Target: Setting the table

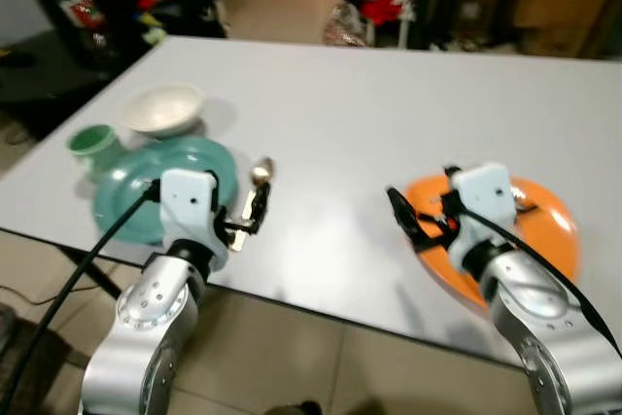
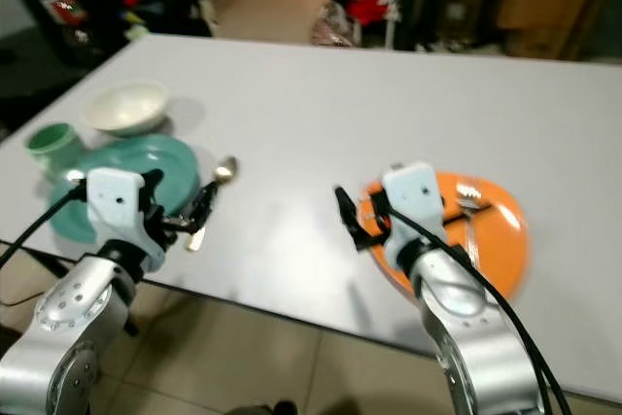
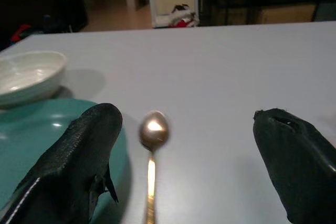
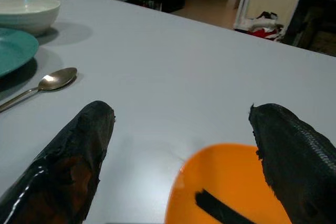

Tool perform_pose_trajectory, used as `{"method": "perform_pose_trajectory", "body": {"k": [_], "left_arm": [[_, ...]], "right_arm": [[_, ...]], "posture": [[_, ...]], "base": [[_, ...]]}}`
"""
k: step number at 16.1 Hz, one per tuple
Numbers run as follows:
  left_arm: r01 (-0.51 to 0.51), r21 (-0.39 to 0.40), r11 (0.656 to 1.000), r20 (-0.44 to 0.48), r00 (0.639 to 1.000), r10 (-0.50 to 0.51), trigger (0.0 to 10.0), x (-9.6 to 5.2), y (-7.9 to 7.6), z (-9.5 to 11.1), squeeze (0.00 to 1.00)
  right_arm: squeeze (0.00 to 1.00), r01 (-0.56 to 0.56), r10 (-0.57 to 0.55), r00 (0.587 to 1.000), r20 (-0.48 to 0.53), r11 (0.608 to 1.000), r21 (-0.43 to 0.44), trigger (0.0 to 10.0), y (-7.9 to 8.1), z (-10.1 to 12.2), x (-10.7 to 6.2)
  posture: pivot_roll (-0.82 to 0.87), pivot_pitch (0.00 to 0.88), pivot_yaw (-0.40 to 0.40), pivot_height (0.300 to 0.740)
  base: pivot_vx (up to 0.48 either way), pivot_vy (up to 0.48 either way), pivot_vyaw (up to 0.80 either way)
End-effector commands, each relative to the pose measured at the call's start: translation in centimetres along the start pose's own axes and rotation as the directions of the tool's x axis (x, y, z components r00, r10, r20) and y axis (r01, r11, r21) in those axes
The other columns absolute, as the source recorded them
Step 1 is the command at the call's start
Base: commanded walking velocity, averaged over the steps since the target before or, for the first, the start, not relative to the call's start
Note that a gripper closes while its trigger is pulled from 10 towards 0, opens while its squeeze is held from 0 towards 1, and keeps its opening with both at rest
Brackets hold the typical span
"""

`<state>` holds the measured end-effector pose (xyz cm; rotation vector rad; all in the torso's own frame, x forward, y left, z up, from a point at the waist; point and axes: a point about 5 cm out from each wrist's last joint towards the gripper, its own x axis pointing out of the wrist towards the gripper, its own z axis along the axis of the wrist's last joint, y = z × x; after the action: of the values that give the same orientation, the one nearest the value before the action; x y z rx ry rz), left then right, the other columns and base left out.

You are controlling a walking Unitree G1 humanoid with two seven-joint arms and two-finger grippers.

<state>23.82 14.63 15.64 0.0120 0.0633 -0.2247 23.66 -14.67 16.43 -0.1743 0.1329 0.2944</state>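
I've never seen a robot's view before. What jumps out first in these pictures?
Two bright plates on the grey table: an orange plate on the robot's right and a teal plate on its left. The left gripper hangs open over a gold spoon beside the teal plate, while the right gripper is open over the orange plate's edge. A white bowl and green cup stand behind the teal plate.

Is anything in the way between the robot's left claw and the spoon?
No, nothing visible is. The left gripper is open, with the spoon lying on bare table between its fingers. The teal plate sits just beside, not across the path.
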Motion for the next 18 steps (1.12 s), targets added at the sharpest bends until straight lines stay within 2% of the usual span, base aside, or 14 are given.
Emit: {"method": "perform_pose_trajectory", "body": {"k": [1,2,3,4,5,7,12,16,18], "left_arm": [[0.015,0.018,1.0,-0.007,1.0,-0.015,10.0,0.1,0.0,-0.1,0.0],[0.026,0.05,0.998,-0.017,1.0,-0.025,10.0,0.5,-0.4,-0.1,0.0],[0.003,0.104,0.995,-0.023,1.0,-0.001,10.0,0.8,-0.5,-0.3,0.0],[-0.021,0.122,0.992,-0.022,0.999,0.024,10.0,0.8,-0.2,-0.3,0.0],[-0.039,0.082,0.996,0.032,0.999,0.036,10.0,0.5,0.1,0.3,0.0],[-0.052,0.066,0.996,0.048,0.998,0.049,10.0,0.3,0.2,0.5,0.0],[-0.059,0.059,0.996,0.04,0.998,0.057,10.0,0.0,0.2,0.2,0.0],[-0.087,0.072,0.994,0.048,0.995,0.084,10.0,-0.5,0.7,0.5,0.0],[-0.103,0.078,0.992,0.041,0.994,0.1,10.0,-0.8,1.1,0.4,0.0]], "right_arm": [[1.0,-0.012,0.012,0.999,0.047,1.0,-0.011,10.0,0.3,0.8,-0.2],[1.0,0.002,-0.002,0.998,0.056,1.0,-0.006,10.0,0.0,0.9,-0.4],[1.0,0.028,-0.029,0.997,0.066,1.0,0.011,10.0,-0.4,0.8,-0.4],[1.0,0.045,-0.047,0.997,0.065,0.998,0.036,10.0,-0.5,0.7,-0.3],[1.0,0.045,-0.05,0.996,0.07,0.997,0.067,10.0,-0.3,0.9,-0.2],[1.0,0.035,-0.04,0.997,0.06,0.996,0.076,10.0,-0.1,0.7,-0.1],[1.0,0.043,-0.044,0.999,0.022,0.998,0.054,10.0,0.0,0.0,0.0],[1.0,0.03,-0.031,0.999,0.011,0.995,0.095,10.0,0.0,-0.6,0.5],[1.0,0.01,-0.011,1.0,0.015,0.994,0.105,10.0,0.4,-0.6,0.8]], "posture": [[0.0,0.0,0.102,0.74],[0.0,0.0,0.113,0.74],[0.01,0.0,0.113,0.74],[0.01,0.0,0.104,0.74],[0.02,0.004,0.1,0.74],[0.02,0.0,0.101,0.74],[0.03,0.0,0.09,0.74],[0.06,0.0,0.06,0.74],[0.07,0.0,0.065,0.74]], "base": [[0.0,0.0,0.8],[0.0,0.0,0.8],[0.0,0.0,0.8],[0.0,0.0,0.8],[0.0,0.0,0.8],[0.0,0.0,0.8],[0.0,0.0,0.8],[0.0,0.0,0.8],[0.0,0.3,0.8]]}}
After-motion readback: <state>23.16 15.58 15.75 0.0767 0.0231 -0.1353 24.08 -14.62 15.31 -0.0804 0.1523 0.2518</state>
